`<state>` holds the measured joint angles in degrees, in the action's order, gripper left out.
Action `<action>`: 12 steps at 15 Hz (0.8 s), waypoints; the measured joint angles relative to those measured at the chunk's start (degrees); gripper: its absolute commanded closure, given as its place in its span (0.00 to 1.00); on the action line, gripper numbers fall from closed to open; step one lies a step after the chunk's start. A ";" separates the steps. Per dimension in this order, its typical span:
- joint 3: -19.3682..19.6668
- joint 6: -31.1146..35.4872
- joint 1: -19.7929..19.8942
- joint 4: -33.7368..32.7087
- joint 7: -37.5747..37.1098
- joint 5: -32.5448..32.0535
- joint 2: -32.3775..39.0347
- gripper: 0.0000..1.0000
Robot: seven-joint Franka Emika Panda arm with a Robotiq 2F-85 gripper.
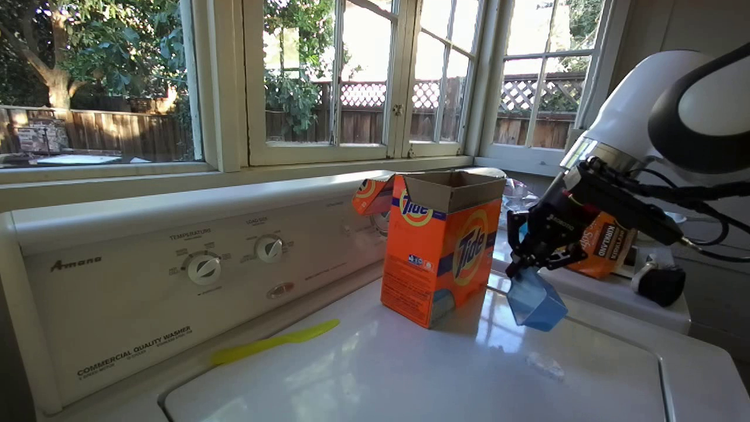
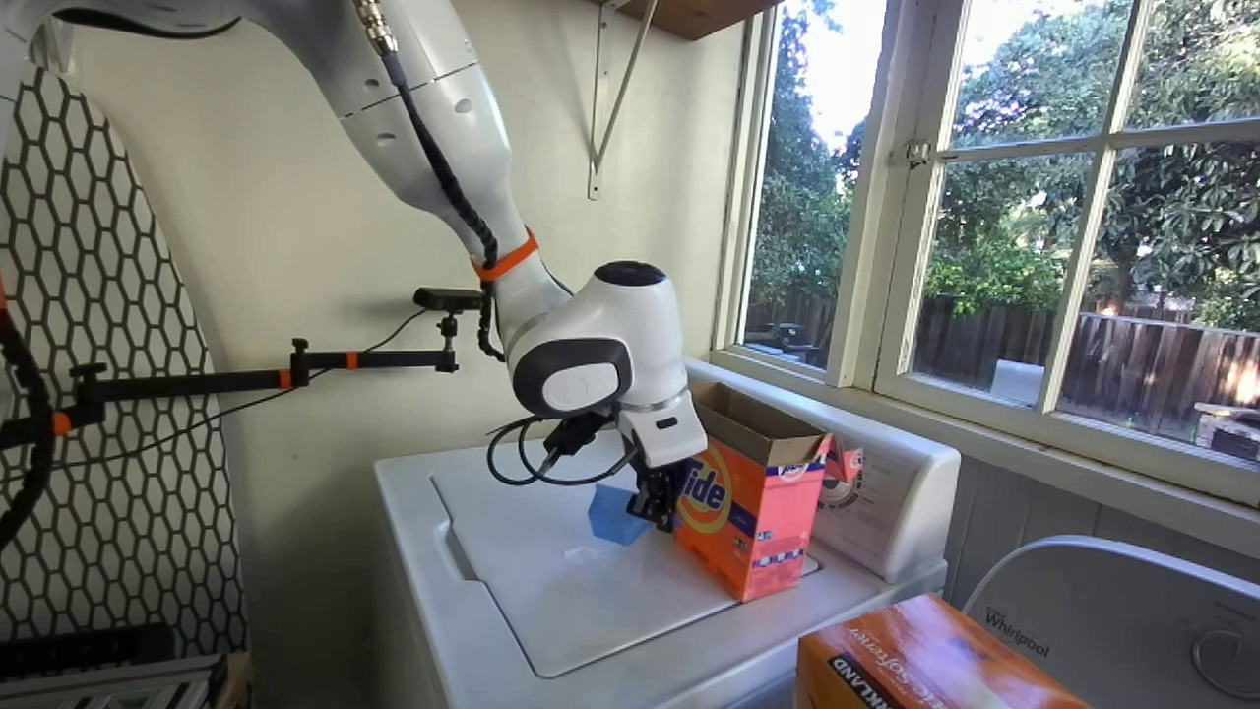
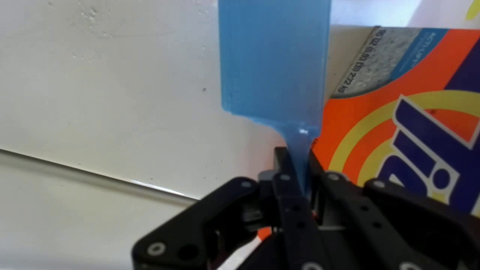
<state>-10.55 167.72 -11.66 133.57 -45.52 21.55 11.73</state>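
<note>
Black gripper (image 3: pixel 296 161), foremost in the wrist view, pinches the narrow handle of a translucent blue scoop (image 3: pixel 273 63), whose cup hangs tilted over the white washer lid (image 1: pixel 410 375) beside an upright, open-topped Tide box (image 1: pixel 410 264), while a yellow-green utensil (image 1: pixel 272 344) lies just before the knobbed control panel (image 1: pixel 135 299).

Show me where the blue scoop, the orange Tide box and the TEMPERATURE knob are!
Blue scoop (image 3: pixel 275 63): in the wrist view, on its cup.
Orange Tide box (image 1: pixel 461 256): in an exterior view, on the big-logo side.
TEMPERATURE knob (image 1: pixel 204 268): in an exterior view, on its round face.
</note>
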 measured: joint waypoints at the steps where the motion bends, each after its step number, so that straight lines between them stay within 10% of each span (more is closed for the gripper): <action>1: -0.50 0.60 0.45 0.52 1.55 1.47 -0.82 0.97; 12: -3.34 1.74 2.89 5.03 19.07 20.92 -13.57 0.97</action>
<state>-13.89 169.46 -8.77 138.59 -26.44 42.48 -1.83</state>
